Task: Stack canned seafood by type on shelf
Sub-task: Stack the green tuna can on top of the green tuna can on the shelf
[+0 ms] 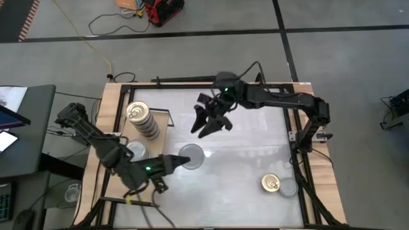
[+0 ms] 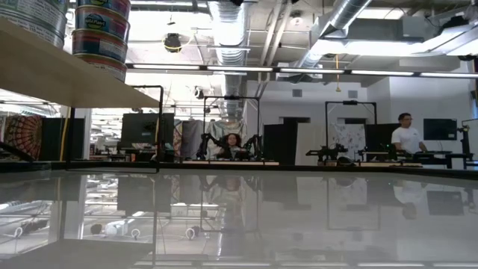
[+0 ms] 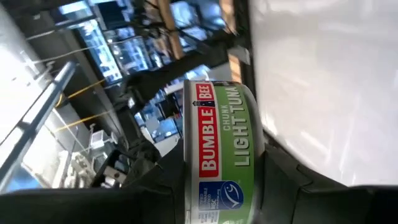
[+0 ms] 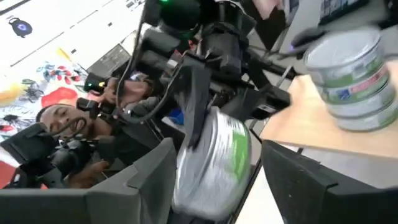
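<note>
Between left gripper (image 1: 185, 158) fingers (image 3: 283, 177), tuna tin (image 3: 217, 155).

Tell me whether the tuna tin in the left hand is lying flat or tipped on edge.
Lying flat. The left hand grips the tuna tin with its label band facing the wrist camera.

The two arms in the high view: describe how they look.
Both arms are black and jointed, with dark cables along their links. A small green light glows on the left arm and on the right arm. Each ends in a gripper with two dark, flat fingers.
</note>
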